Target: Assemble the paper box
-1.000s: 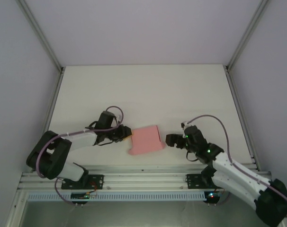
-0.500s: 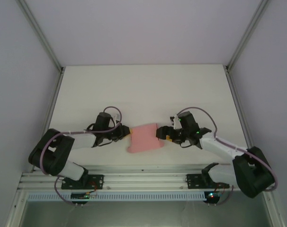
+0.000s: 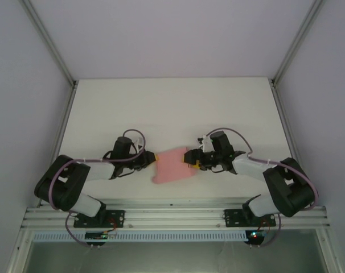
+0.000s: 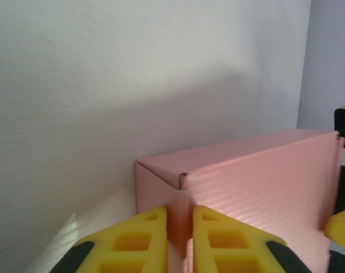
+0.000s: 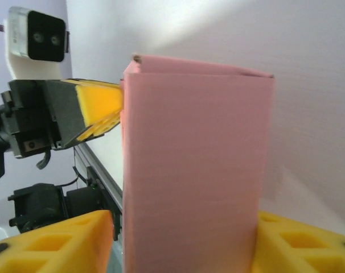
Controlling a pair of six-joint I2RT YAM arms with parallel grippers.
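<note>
— From above?
— Paper box (image 3: 173, 166) lying between left gripper (image 3: 151, 159) and right gripper (image 3: 192, 159), one at each end.
— Left wrist?
— Jaws almost closed, pinching a thin card edge at the box's near corner; box body just beyond the tips.
— Right wrist?
— Jaws spread wide, straddling the box end. One pad (image 5: 298, 244) touching card, the other just beside.

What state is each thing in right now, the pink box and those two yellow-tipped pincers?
pink card box: folded into a rectangular box, lying between both pincers.
left pincer: shut, pinching the box's near edge.
right pincer: fingers spread around the box's other end; whether they press it is unclear.
</note>
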